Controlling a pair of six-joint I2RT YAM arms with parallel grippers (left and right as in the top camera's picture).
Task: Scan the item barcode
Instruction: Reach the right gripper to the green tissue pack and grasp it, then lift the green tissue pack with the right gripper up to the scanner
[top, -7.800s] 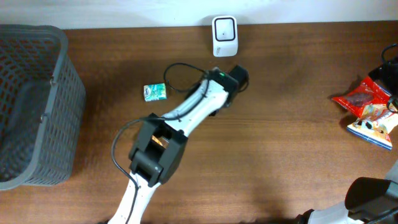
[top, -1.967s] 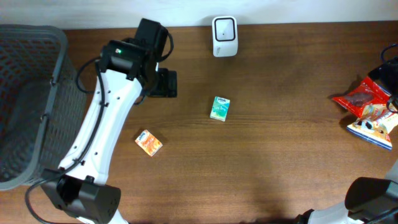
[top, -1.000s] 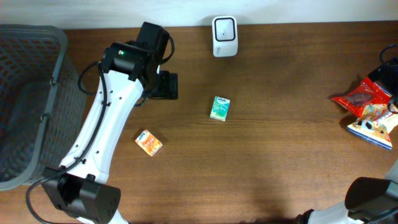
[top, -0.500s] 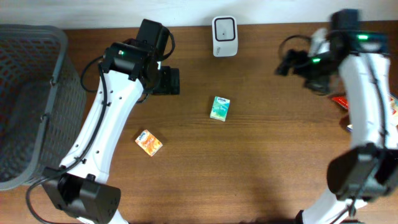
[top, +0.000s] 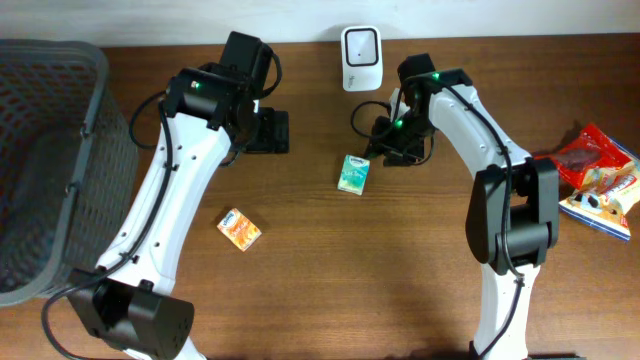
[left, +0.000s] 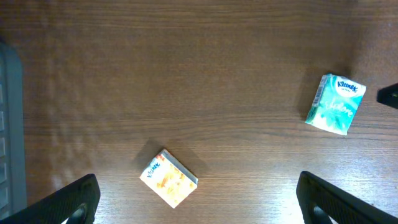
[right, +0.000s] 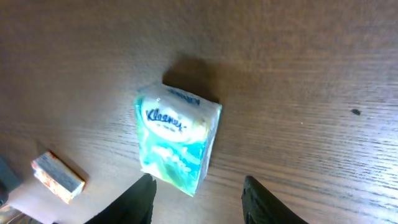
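A green Kleenex tissue pack (top: 353, 173) lies flat near the table's middle, below the white scanner (top: 360, 45) at the back edge. My right gripper (top: 388, 150) hovers just right of the pack. In the right wrist view its jaws (right: 199, 191) stand partly open, with the pack (right: 177, 137) just ahead of the tips and nothing gripped. My left gripper (top: 268, 131) hangs wide open to the pack's upper left. Its view shows the green pack (left: 336, 104) at the right, and its fingers (left: 198, 200) are empty.
A small orange pack (top: 239, 229) lies left of centre, also in the left wrist view (left: 169, 178) and the right wrist view (right: 58, 177). A grey mesh basket (top: 50, 170) fills the left side. Red and white snack bags (top: 595, 180) lie at the right edge.
My right arm has swung in from the right and come down beside the green pack, its jaws narrowing. The left arm has risen and opened its gripper.
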